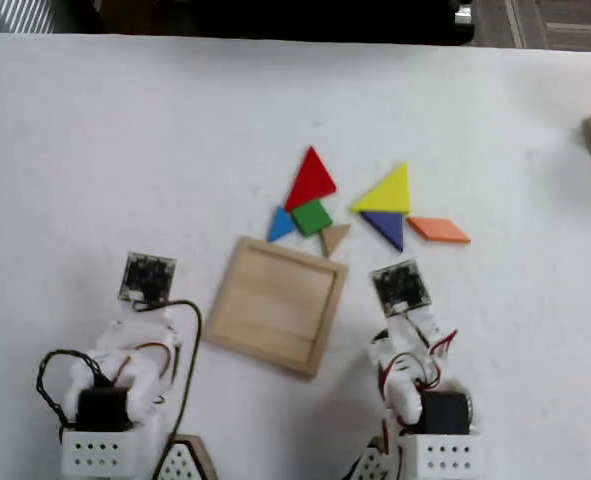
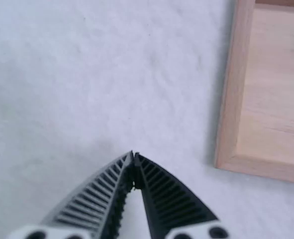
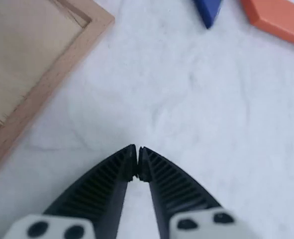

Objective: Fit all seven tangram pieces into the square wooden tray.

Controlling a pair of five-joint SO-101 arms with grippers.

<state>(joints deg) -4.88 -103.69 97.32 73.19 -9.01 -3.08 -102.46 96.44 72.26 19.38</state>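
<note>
On the white table, the tray lies between the two arms, turned a little. Nothing is inside it. None of the seven pieces has gone in yet, so the whole job is left to do.

All seven pieces lie on the table past the tray's far rim, from 12 o'clock round to 2 o'clock of it.

One bunch is at 12 o'clock. The red triangle is farthest away, and the green square touches its near side. The light blue triangle sits at 9 o'clock of the square, touching it. The tan triangle sits at 4 o'clock of the square, right by the tray's rim. I cannot tell if it touches the rim.

The other bunch is at 2 o'clock. The yellow triangle is on the far side, and the dark blue triangle touches its near side. The orange piece lies at 3 o'clock of the dark blue one, just beside it.

The left claw is at 9 o'clock of the tray, over bare table near the tray's side. Its tips are pressed together and it holds nothing. The right claw is at 3 o'clock of the tray, near the dark blue triangle and the orange piece. Its tips are pressed together too, with nothing between them.
</note>
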